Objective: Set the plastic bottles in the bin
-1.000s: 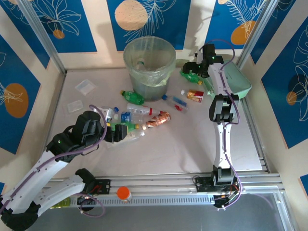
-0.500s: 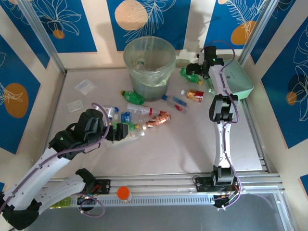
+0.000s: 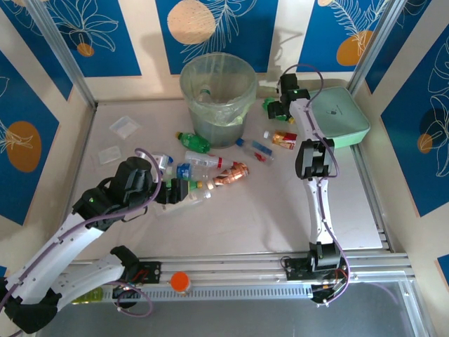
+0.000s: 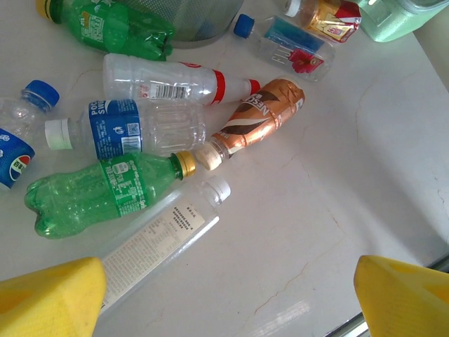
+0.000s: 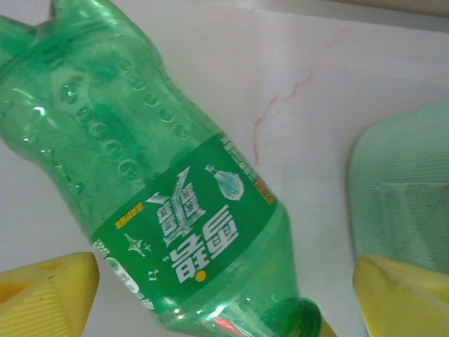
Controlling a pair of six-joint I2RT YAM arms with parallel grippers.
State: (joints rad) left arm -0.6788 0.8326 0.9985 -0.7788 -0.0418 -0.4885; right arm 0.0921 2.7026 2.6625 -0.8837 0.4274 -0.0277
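Right gripper point(image 3: 278, 107) stands with its fingers apart over a green bottle point(image 5: 175, 203), which lies on the table at the far side, just right of the bin point(image 3: 210, 128). Through the wrist camera, the bottle runs slantwise between the two yellow fingertips point(image 5: 45, 291). One pad is almost at the label and the other is well off it, so nothing is clamped yet. Over the last second this arm has come down closer to the bottle and turned, and the fingers have started to draw in a little. I read that as the start of a grasp. The gripper looks lined up, closing should come next, and then a short carry left over the rim.

Left gripper point(image 3: 172, 191) hangs wide open and has hardly shifted in that time. It sits over the cluster of bottles on the near left of the table. Closest to its fingers is a clear bottle point(image 4: 161, 235) with a white label. Touching that is a second green bottle point(image 4: 98, 193), and farther off are a blue-labelled bottle point(image 4: 130, 130) and a copper-coloured bottle point(image 4: 256, 119). It holds none of them.

Most of the bottles are on the table, so the job looks to be at an early stage. A pale shape inside the bin may be a bottle, though I cannot tell for sure.
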